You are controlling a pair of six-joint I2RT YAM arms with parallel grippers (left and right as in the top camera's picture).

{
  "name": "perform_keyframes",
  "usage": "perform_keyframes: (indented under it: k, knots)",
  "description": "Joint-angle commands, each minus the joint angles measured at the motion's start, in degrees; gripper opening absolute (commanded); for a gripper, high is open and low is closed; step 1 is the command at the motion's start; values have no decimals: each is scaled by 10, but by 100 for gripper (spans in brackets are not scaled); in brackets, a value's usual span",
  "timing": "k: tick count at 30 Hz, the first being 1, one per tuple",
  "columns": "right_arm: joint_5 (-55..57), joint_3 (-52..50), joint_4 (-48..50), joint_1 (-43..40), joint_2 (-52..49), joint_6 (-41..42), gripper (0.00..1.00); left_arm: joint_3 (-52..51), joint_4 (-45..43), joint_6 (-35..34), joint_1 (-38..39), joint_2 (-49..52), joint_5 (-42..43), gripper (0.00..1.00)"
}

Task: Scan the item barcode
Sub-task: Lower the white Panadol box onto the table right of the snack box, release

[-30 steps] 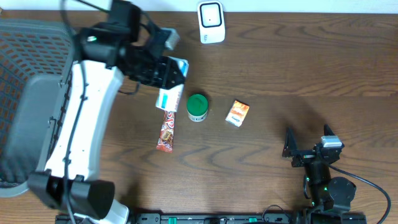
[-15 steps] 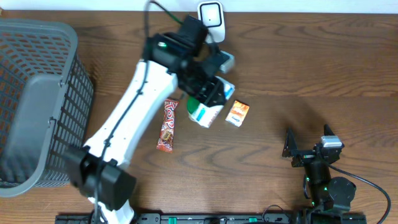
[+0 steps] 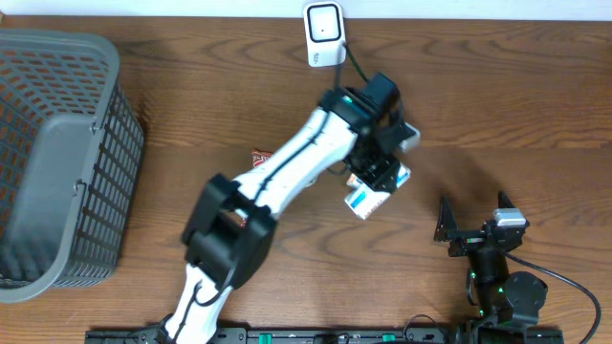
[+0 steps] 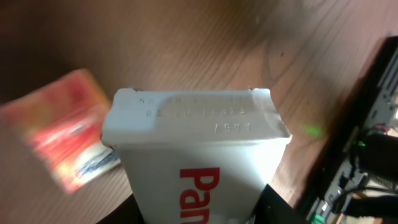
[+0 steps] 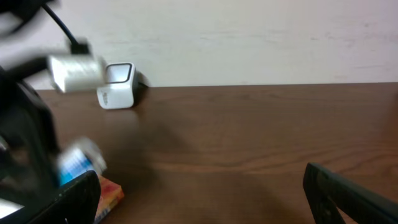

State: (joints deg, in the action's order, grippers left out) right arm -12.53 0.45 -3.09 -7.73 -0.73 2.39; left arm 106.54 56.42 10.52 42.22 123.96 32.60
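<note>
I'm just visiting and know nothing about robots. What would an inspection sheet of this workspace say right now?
Surface: brown wooden table, no spills seen.
Job's things: white carton held off the table; white scanner at far edge.
Clutter: grey basket at left; orange box; snack bar partly under arm.
Grippers: left gripper shut on the carton; right gripper open, empty.
Cables: black cable near scanner.
Surroundings: pale wall.

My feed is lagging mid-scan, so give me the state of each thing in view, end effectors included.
left end effector, shut on the white carton
right end effector, open, holding nothing
white carton, held off the table
scanner, upright at the far edge
orange packet, lying on the table
basket, upright
</note>
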Motion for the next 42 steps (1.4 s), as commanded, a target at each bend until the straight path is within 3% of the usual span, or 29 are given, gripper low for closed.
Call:
perform_keyframes:
  k: [1,7,11,13,17,18,20,21,23,24,26,33,42]
  knots:
    - [3,-2,-1,7,2,5,99,-5,-10,-7,22,34,-3,39]
    - [3,-2,-1,7,2,5,99,-5,-49,-15,42,75,-3,39]
    - [3,-2,-1,7,2,6,99,-5,-98,-92,42,89,-4,39]
    - [3,-2,-1,7,2,5,99,-5,-124,-167,42,91,-33,39]
    - [3,-2,-1,7,2,5,99,-5,-150,-388,43,91,-166,39]
    - [3,-2,-1,7,2,5,99,-5,-149,-484,43,91,-223,46]
    - [3,-2,-1,7,2,5,99,-5,-148,-607,43,91,-264,54]
    - [3,-2,-1,7,2,5,99,-5,-151,-638,43,91,-268,57]
    - [3,-2,-1,7,2,5,99,-5,-162,-683,43,91,-271,74]
    - [3,-2,-1,7,2,5,99,-5,-168,-692,43,91,-270,84]
    - [3,-2,-1,7,2,5,99,-5,-183,-693,43,91,-264,93]
    - [3,-2,-1,7,2,5,99,-4,-185,-654,32,84,-272,93]
    - [3,-2,-1,7,2,5,99,-4,-61,-654,19,81,-312,93]
